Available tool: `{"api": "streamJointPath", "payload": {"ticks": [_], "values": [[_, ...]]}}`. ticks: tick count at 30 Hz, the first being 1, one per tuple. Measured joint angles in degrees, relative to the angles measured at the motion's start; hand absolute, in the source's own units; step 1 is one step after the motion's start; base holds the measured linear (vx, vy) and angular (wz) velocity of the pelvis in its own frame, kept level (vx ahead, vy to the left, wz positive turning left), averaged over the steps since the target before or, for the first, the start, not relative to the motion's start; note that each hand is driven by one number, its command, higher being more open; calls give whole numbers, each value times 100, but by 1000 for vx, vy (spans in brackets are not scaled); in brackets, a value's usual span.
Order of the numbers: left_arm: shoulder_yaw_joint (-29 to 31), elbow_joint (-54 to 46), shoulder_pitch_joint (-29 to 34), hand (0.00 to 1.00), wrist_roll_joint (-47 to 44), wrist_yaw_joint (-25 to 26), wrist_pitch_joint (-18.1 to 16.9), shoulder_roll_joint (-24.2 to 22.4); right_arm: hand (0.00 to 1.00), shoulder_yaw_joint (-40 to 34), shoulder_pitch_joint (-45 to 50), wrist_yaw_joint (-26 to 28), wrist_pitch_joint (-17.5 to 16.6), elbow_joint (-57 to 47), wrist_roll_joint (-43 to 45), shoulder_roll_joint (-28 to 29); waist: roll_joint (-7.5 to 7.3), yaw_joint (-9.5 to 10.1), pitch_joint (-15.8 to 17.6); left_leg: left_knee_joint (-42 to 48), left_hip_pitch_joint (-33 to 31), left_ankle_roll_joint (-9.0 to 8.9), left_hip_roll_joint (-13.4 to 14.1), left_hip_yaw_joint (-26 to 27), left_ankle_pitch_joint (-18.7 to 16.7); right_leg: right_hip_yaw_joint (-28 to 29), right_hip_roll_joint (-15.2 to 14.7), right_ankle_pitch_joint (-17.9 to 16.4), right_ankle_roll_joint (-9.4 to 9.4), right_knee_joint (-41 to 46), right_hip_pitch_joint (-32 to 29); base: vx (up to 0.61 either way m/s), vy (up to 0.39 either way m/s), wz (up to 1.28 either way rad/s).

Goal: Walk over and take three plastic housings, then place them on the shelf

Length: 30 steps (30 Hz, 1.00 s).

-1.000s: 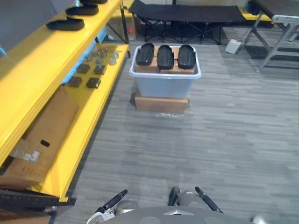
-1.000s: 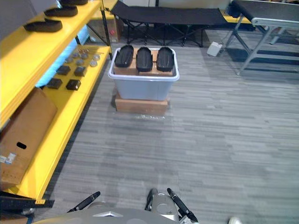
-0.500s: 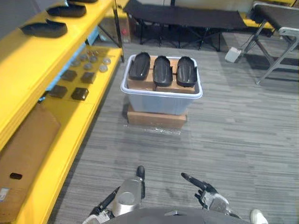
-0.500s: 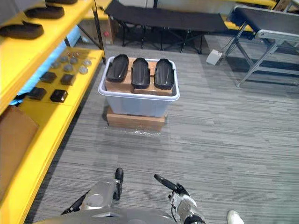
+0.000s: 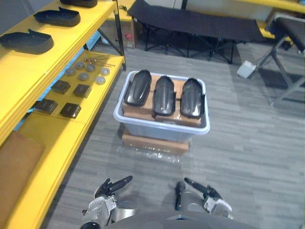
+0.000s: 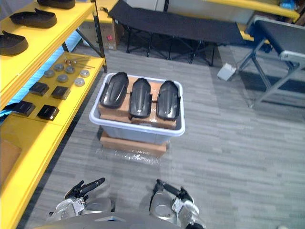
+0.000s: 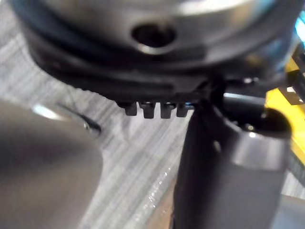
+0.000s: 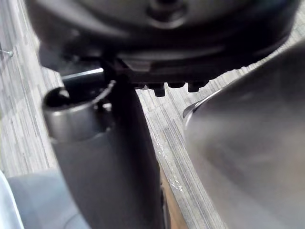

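My left hand [image 5: 104,202] and right hand [image 5: 209,199] hang low at the near edge, fingers loosely straight and apart, holding nothing. The three plastic housings [image 5: 163,95] lie side by side on cardboard inside a pale bin [image 5: 162,130] on the floor ahead, just right of the yellow shelf [image 5: 43,67].

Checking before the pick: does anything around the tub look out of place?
Mostly tidy: three black plastic housings lie side by side in the pale grey plastic tub. Crumpled clear film on the floor before the brown cardboard box underneath looks stray.
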Motion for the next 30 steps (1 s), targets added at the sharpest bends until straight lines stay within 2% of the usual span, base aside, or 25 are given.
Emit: {"api": "streamJointPath", "payload": {"ticks": [2,4,7,8,10,12,13,15,16,18,21,23,24,25,27,28,30], "values": [[-12,6,-10,100,189,0,52,-155,100,-184,106,-120,-37,-89,16,-25,215,-77,-107,146,-128,-101,250,-12,47,-408,160,-231,-171,2,113,252,-338,78],[48,73,-28,100,256,23,45,-218,100,-396,215,-169,-24,-120,20,-26,243,-136,-110,218,-209,-236,447,156,353,-821,202,-248,-247,-309,544,194,-288,101],[33,108,-40,100,255,-14,40,-176,100,-409,271,-178,-43,-181,28,-40,247,-118,-119,-344,-213,-234,536,871,427,-1032,148,-143,-327,-779,919,106,-179,56],[35,119,-50,100,289,-35,40,-174,100,-406,272,-201,-53,-220,73,-36,254,-104,-122,-580,-205,-186,537,969,596,-1034,139,-110,-310,-845,918,24,-64,-1],[36,243,-118,100,486,-41,56,-197,100,-388,275,-230,-105,-244,214,-11,296,-121,-128,-940,-197,-170,536,1014,1185,-1003,169,-72,-258,-923,896,-25,41,-17],[44,343,-143,100,718,-54,89,-163,100,-382,343,-308,-217,-260,260,94,223,-141,-172,-1168,-90,-171,479,1203,1145,-803,164,1,-120,-1107,897,-38,125,-34],[59,338,-142,100,784,-102,87,-105,100,-361,482,-410,-389,-393,318,206,137,-126,-224,-1221,-96,-110,412,1374,1108,-661,138,175,-42,-1362,923,-6,129,-44],[162,344,-133,100,911,-169,82,-58,100,-301,652,-674,-661,-611,484,385,15,-124,-285,-1330,-71,-61,325,1529,1117,-527,101,362,-14,-1629,936,24,123,-42],[163,351,-114,100,914,-170,88,-30,100,-265,802,-938,-855,-836,494,508,-21,-144,-305,-1413,4,-56,270,1609,1143,-492,64,430,20,-1721,971,54,93,-31],[157,385,-103,100,911,-171,85,-32,100,-217,968,-1283,-1014,-1142,503,547,-15,-172,-317,-1529,134,-47,205,1700,1147,-391,31,456,51,-1783,1025,71,75,-24],[5,383,-58,100,1014,-196,60,-39,100,-126,1356,-1871,-1092,-2847,451,585,30,-286,-356,-1650,235,-15,133,1778,1168,-374,-29,475,82,-1792,1020,77,55,-12],[-180,307,61,100,1151,-172,-104,-39,100,-27,1618,-2262,-1156,-5366,2,570,18,-394,-368,-1778,330,-1,121,1910,1179,-235,-7,473,83,-1800,990,70,33,-17],[-219,294,83,100,1151,-173,-127,-31,100,-30,1631,-2266,-1171,-5607,-92,550,13,-415,-375,-1791,342,-1,122,1922,1179,-227,3,473,83,-1803,989,57,7,-23],[-349,226,143,100,1151,-185,-206,50,100,-61,1505,-2232,-1276,-6359,-356,400,38,-459,-406,-1817,399,-3,128,1944,1178,-182,52,473,83,-1804,997,39,-14,-18],[-603,201,155,100,1154,-244,-230,147,100,-227,1201,-2029,-1390,-6854,-493,32,-71,-473,-452,-1820,413,-13,123,1977,1170,-129,90,473,83,-1823,990,35,-12,-14],[-744,203,161,100,1152,-262,-220,268,100,-356,982,-1718,-1332,-6848,-472,-201,-162,-471,-505,-1817,412,-16,132,1979,1168,-118,111,473,83,-1852,992,13,-6,-4],[-911,206,176,100,1153,-272,-199,390,100,-402,698,-1292,-1082,-6580,-373,-496,-218,-482,-539,-1810,414,-16,137,1974,1168,-107,123,474,82,-1876,1002,9,-9,-3]]}}
